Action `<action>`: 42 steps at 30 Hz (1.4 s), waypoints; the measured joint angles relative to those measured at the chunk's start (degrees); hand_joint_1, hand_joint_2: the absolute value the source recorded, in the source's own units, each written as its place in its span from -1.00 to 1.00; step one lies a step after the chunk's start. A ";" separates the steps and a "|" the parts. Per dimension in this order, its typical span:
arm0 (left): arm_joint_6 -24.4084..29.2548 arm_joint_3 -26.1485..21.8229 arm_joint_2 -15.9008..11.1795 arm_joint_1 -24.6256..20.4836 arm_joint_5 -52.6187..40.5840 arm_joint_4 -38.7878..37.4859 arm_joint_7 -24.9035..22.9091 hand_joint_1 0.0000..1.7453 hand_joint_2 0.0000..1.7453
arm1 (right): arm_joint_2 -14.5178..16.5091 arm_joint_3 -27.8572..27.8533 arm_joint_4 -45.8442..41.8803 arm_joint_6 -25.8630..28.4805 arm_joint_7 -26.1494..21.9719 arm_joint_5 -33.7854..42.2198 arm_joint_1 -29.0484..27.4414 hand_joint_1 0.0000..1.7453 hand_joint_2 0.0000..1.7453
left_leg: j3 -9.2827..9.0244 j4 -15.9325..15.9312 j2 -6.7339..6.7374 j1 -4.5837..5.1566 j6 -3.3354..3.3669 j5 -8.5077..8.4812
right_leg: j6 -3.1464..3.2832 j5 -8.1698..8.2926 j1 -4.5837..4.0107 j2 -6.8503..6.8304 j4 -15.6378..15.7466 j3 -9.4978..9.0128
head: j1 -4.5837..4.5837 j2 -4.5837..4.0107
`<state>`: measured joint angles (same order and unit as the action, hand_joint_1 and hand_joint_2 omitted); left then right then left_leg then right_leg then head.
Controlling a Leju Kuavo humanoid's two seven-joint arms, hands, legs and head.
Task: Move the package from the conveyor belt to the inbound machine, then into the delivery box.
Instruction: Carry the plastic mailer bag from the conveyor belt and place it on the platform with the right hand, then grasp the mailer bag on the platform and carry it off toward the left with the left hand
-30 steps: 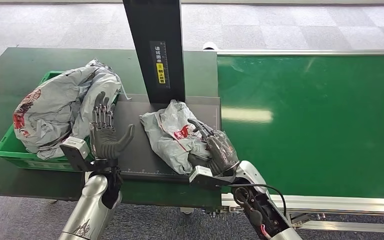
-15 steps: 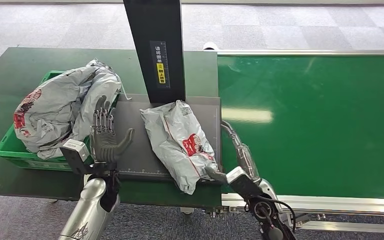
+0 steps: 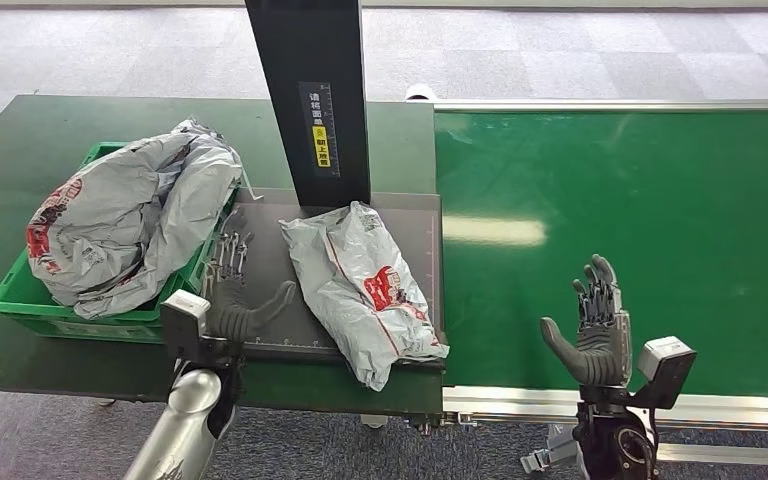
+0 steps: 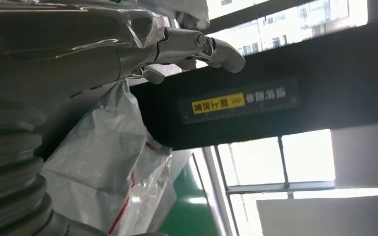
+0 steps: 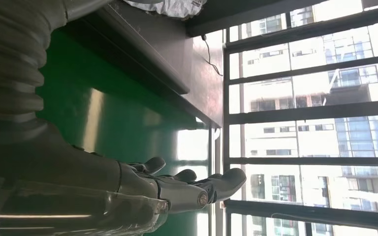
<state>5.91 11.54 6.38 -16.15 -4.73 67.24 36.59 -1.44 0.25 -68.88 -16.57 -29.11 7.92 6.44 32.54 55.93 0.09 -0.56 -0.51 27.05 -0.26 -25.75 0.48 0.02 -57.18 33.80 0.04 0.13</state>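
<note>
Since the earlier frames the right hand [image 3: 592, 330] has let go of the grey package [image 3: 365, 288] and drawn back to the lower right of the head view, where it now stands upright over the bright green conveyor belt [image 3: 650, 230] with fingers apart and nothing in them; the left hand [image 3: 235, 295] has slid nearer the package and sits lower on the plate. From the head, the package lies slanted across the dark scanning plate of the inbound machine [image 3: 270, 290] at the centre of the frame, its near corner hanging over the plate's front edge, its far end just before the machine's black post [image 3: 310, 95] with the yellow label. The left hand rests low on that plate, fingers spread and empty, just beside the package without clearly touching it. At the left of the frame the green delivery box [image 3: 25, 300] holds a heap of grey packages [image 3: 125, 215] that rise above its rim, on a dark green table [image 3: 20, 130]. From the left wrist, the hand's grey thumb and fingers [image 4: 211, 46] stretch out open along the upper part of the frame, with the wrinkled grey package [image 4: 108, 162] just beyond the wrist cover and the black post [image 4: 275, 103] and its label behind. From the right wrist, the open fingers [image 5: 192, 187] reach out along the lower part of the frame over the green belt [image 5: 93, 118], holding nothing, with the machine's dark plate [image 5: 142, 54] above and window panes [image 5: 305, 118] filling the right side.
</note>
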 joint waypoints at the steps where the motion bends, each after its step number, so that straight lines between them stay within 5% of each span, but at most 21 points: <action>1: 0.45 0.74 -0.14 -0.03 -2.44 -0.20 -0.56 -1.00 1.00 | 0.01 -0.61 -0.11 -0.10 0.12 0.02 -0.03 -1.00 1.00 | 0.00 0.00 0.00 0.00 0.00 0.00 | 0.00 0.00 0.00 0.00 0.00 0.00 | -0.01 0.00; 8: 3.72 6.07 -0.94 -0.86 -18.35 -2.27 -6.72 -1.00 1.00 | 0.10 -2.88 -0.36 -0.74 0.42 -1.31 0.12 -1.00 1.00 | 0.00 0.00 0.01 0.01 0.00 0.00 | 0.00 0.00 0.01 0.00 0.00 -0.01 | -0.01 0.00; 18: 1.21 10.93 -1.32 -3.20 -37.06 -9.55 -13.84 -1.00 1.00 | 0.74 -3.37 0.38 -1.41 0.07 -3.75 1.48 -1.00 1.00 | 0.00 0.00 0.00 0.00 0.00 0.00 | 0.00 0.00 0.00 0.00 0.00 -0.01 | 0.00 0.01; 27: -4.94 11.58 -1.17 -5.82 -41.37 -16.79 -16.94 -1.00 1.00 | 2.19 -4.14 1.21 -2.37 0.28 -5.02 2.81 -1.00 1.00 | -0.02 0.00 0.00 0.01 0.00 0.00 | 0.00 0.00 0.01 0.00 0.00 -0.06 | -0.01 0.00; 28: -5.70 11.63 -1.13 -6.26 -42.09 -17.64 -17.23 -0.94 1.00 | 2.35 -4.26 1.36 -2.45 0.38 -5.18 3.06 -1.00 1.00 | -0.04 0.00 0.00 0.01 0.00 0.00 | 0.00 0.00 0.01 -0.01 0.00 -0.09 | 0.00 0.00; 32: -7.00 11.96 -1.00 -7.69 -44.17 -20.33 -16.89 0.62 1.00 | 2.86 -4.57 1.76 -2.60 0.81 -5.75 3.74 -1.00 1.00 | -0.17 0.00 -0.02 0.01 0.00 0.00 | 0.00 0.00 0.01 -0.03 0.00 -0.25 | 0.00 0.00; 42: -7.25 12.35 -0.89 -8.55 -44.00 -21.29 -13.99 0.97 1.00 | 3.44 -5.50 1.89 -3.04 1.50 -5.79 3.91 -1.00 1.00 | -0.48 -0.01 -0.05 0.01 0.01 0.00 | -0.01 -0.01 0.01 -0.06 0.01 -0.60 | -0.01 0.00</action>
<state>-1.34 23.88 5.49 -24.70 -48.73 45.95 22.61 1.99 -5.25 -66.99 -19.61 -27.61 2.13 10.35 32.06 55.92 0.04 -0.55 -0.50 27.05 -0.28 -25.76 0.49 -0.04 -57.18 33.19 0.03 0.13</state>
